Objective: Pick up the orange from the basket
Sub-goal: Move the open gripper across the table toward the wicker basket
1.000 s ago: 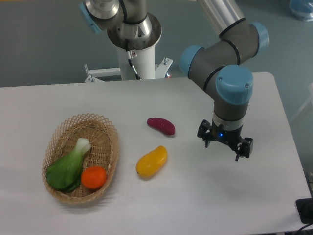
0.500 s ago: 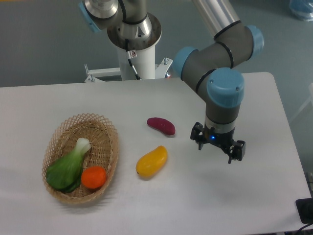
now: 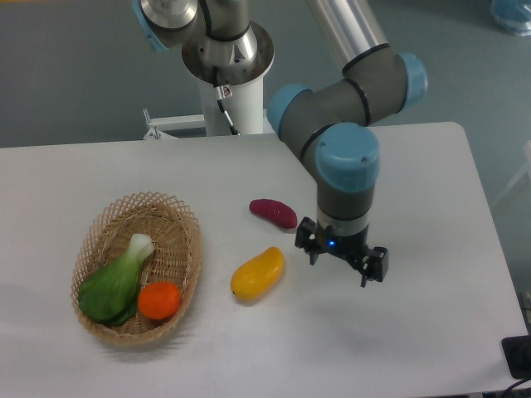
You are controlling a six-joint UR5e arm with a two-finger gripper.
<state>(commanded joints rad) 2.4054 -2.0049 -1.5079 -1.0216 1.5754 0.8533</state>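
The orange (image 3: 159, 300) is a small round bright fruit lying in the near right part of the wicker basket (image 3: 172, 217), touching a green leafy vegetable (image 3: 114, 282). The basket sits at the table's left. My gripper (image 3: 338, 264) hangs over the table well to the right of the basket, just right of a yellow mango-like fruit (image 3: 257, 273). Its two fingers point down, spread apart, with nothing between them.
A dark red elongated vegetable (image 3: 274, 212) lies between the basket and the arm, just behind the yellow fruit. The arm's base column (image 3: 232, 99) stands at the table's back edge. A black object (image 3: 516, 356) sits at the near right corner.
The gripper has travelled left and slightly toward the front, from the table's right part to a spot beside the yellow fruit. The fruits and basket have not moved.
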